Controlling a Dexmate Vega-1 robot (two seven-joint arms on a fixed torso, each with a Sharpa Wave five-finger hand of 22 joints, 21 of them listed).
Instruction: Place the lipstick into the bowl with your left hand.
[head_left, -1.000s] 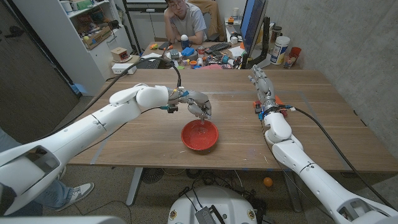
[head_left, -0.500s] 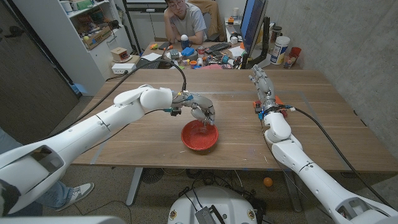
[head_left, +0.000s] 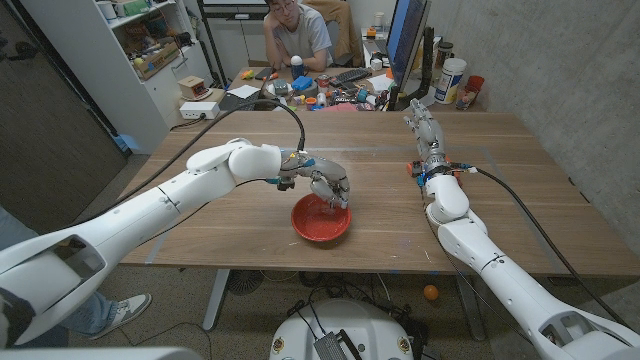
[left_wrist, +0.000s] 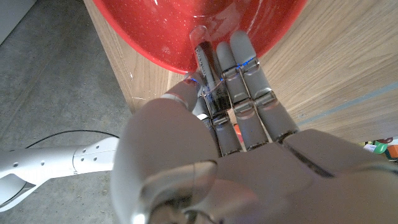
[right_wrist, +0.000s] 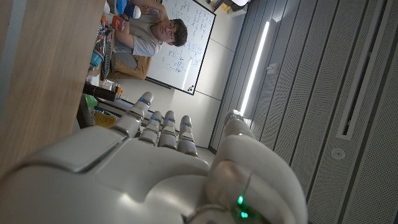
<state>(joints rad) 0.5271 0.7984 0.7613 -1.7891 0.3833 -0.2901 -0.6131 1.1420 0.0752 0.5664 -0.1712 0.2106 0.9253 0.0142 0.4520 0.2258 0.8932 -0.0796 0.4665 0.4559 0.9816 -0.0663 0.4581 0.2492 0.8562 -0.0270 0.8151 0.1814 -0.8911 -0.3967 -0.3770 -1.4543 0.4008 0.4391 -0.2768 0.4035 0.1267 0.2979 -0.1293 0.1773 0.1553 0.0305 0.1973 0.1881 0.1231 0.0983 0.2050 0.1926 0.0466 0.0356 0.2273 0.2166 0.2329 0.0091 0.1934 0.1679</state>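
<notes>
A red bowl (head_left: 321, 226) stands on the wooden table (head_left: 230, 215) near its front edge. My left hand (head_left: 327, 186) hangs over the bowl's far rim, fingers pointing down into it. The left wrist view shows the dark lipstick (left_wrist: 206, 78) pinched between thumb and fingers of my left hand (left_wrist: 236, 143), its tip reaching over the red bowl (left_wrist: 161, 34). My right hand (head_left: 422, 130) is held in the air above the right side of the table, fingers straight and together, holding nothing; the right wrist view shows my right hand (right_wrist: 155, 162) from behind.
A person sits behind the far edge, beside a cluttered desk (head_left: 320, 90) of small items. A monitor (head_left: 405, 40) and a white jar (head_left: 450, 80) stand at the back right. A shelf unit (head_left: 150, 50) is at the back left.
My left hand has moved right and down with the lipstick, from beside the bowl's far rim to over its inside. The right hand has shifted slightly away.
</notes>
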